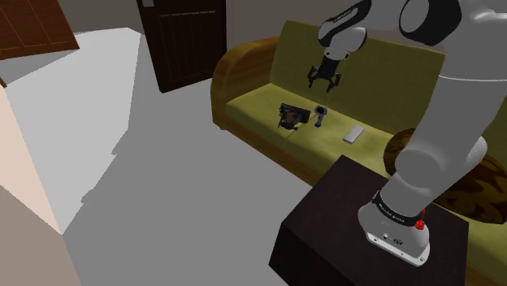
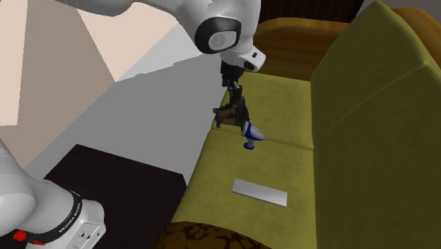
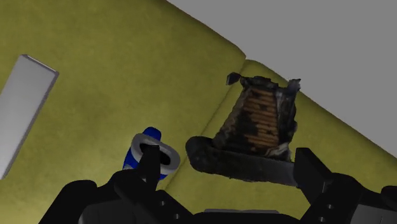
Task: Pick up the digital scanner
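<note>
So, stand (image 1: 325, 219): you see a dark box at the shoulder view's lower right, carrying the white arm's (image 1: 439, 154) base.
Sofa (image 1: 260, 106): olive-yellow cushions with brown armrests, just behind the stand.
White slab (image 1: 353, 134): lies flat on the seat, the nearest of the three things to the stand.
Digital scanner (image 1: 320, 115): grey head and blue handle. It lies on the seat by the seam between the two cushions, between the white slab and the dark object.
End effector (image 1: 325, 84): released. In the wrist view you see its black fingers standing well apart with nothing clasped. It hangs above the seat over the scanner, and one finger lines up with the scanner's head.
Dark object (image 1: 291, 115): ragged and blackish with a tan ribbed panel, just beside the scanner on the side away from the slab.
Door (image 1: 183, 41): dark brown, beyond the sofa's far armrest.
Floor (image 1: 187, 179): plain grey.
</note>
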`<state>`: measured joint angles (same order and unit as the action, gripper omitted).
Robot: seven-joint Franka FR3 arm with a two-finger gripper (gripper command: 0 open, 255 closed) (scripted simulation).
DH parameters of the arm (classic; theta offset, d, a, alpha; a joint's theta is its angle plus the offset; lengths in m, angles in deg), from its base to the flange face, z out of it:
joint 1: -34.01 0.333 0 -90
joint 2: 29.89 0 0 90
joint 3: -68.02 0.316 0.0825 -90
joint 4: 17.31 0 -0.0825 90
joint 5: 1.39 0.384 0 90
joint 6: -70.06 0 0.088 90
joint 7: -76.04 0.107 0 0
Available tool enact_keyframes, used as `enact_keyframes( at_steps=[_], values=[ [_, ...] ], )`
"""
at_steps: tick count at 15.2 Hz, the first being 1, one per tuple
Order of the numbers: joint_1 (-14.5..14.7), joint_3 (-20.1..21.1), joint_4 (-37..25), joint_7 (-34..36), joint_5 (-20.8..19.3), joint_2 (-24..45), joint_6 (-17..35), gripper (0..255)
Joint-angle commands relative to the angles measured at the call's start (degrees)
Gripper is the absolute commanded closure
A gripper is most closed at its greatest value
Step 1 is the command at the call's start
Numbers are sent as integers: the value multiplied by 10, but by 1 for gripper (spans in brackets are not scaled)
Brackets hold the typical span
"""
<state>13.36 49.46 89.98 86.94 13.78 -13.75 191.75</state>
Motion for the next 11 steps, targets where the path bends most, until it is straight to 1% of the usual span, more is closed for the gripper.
enact_keyframes(
  at_steps=[1, 11],
  values=[
    [-15, -3, -27, 5, 24, 34, 1, 0],
    [-110, -4, -154, 26, 134, 204, 13, 0]
  ],
)
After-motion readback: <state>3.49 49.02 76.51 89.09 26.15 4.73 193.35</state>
